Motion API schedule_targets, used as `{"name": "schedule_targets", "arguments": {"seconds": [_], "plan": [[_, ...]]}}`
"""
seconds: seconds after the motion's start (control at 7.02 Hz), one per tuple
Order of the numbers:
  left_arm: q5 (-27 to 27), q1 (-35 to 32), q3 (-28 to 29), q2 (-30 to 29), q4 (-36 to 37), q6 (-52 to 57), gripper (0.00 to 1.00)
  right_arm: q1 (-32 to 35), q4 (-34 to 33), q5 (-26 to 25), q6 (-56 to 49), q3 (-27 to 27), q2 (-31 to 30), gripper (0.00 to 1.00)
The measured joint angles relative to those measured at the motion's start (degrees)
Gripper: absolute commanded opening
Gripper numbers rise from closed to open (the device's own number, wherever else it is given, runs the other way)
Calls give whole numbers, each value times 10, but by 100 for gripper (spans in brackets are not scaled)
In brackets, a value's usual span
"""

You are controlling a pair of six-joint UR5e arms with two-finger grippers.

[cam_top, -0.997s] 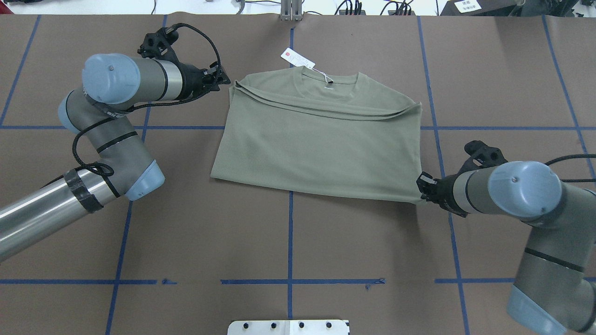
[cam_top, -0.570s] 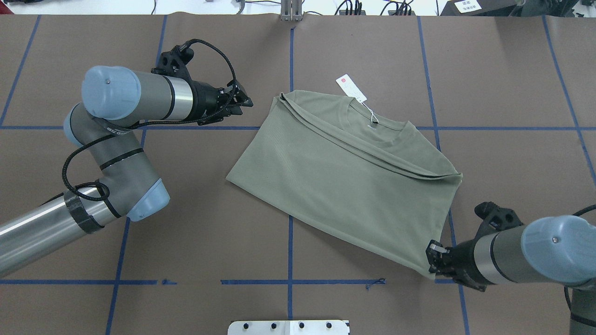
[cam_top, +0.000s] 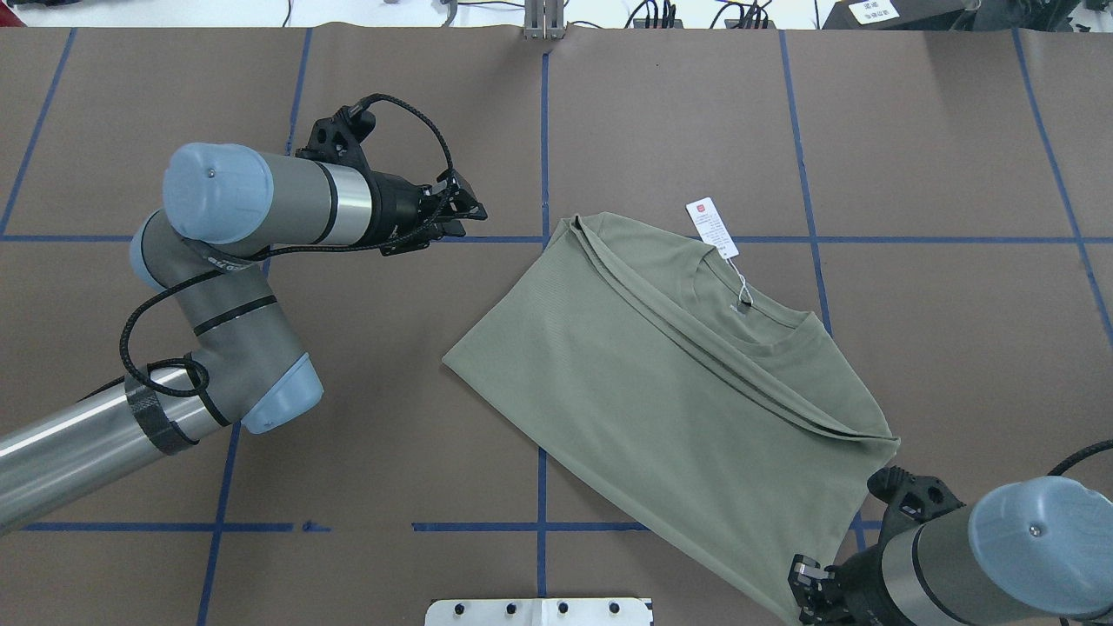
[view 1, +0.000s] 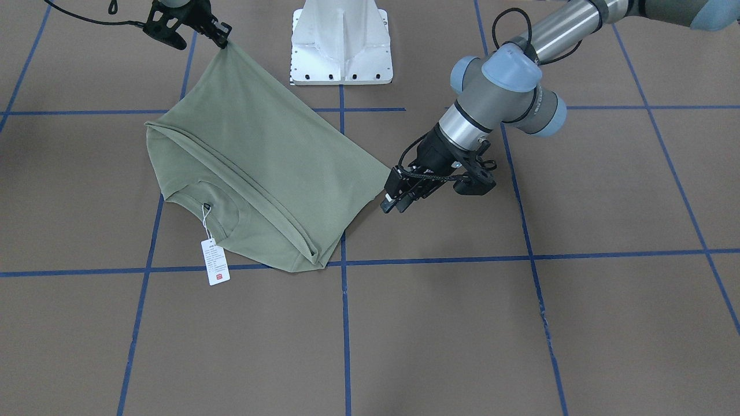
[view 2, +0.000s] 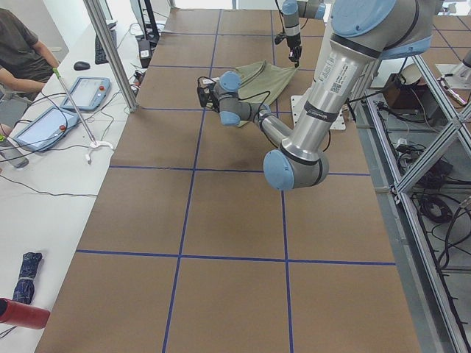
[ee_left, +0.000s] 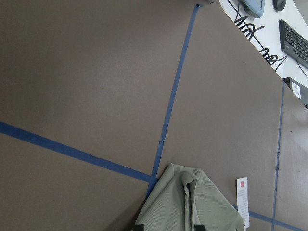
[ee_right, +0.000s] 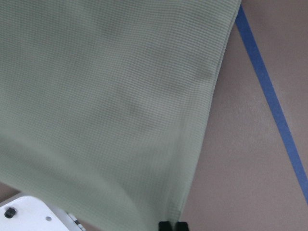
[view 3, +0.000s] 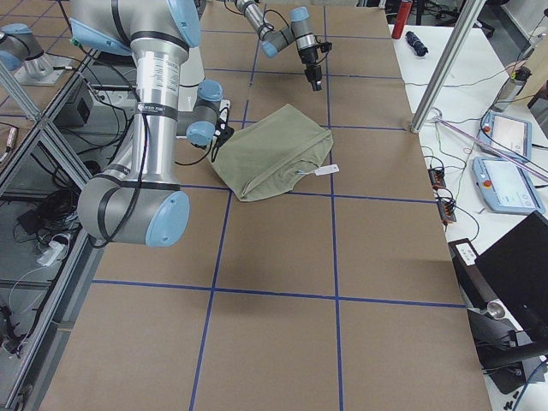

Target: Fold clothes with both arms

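The sage-green shirt (cam_top: 678, 400) lies folded and skewed on the brown table, collar and white hang tag (cam_top: 711, 228) toward the far right. My right gripper (cam_top: 800, 596) is shut on its near hem corner, close to the pedestal; the front view shows that corner (view 1: 226, 52) drawn taut at the right gripper (view 1: 222, 37). The right wrist view is filled with ribbed fabric (ee_right: 106, 106), its edge running into the closed fingertips. My left gripper (cam_top: 474, 211) hangs open and holds nothing, left of the shirt's far corner and apart from it. The left wrist view shows that corner (ee_left: 187, 207) ahead.
The white pedestal base (view 1: 342, 46) stands at the near edge, beside the held corner. Blue tape lines (cam_top: 541, 130) grid the table. A side desk with tablets (view 2: 85, 92), a metal post (view 2: 110, 55) and a seated person (view 2: 18, 51) lies beyond the far edge.
My right gripper pulled the hem corner toward the robot's base, so the shirt slid right and turned clockwise. My left gripper moved right and nearer, and now stands apart from the shirt.
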Motion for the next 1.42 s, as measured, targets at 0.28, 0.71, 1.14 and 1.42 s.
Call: {"name": "schedule_targets", "arguments": {"seconds": [0.28,0.71,1.14,1.42], "plan": [[5,35,-28,16,95,-29,62,55,0,-2,13,2,1,100],[29,68,-57,22,189,-39,61,176,0,0,9,-3,19,100],[58,101,-55,20,200,-41,42,189,0,-2,8,-13,28,100],[62,105,-56,21,201,-41,0,189,0,-3,8,-18,28,100]]}}
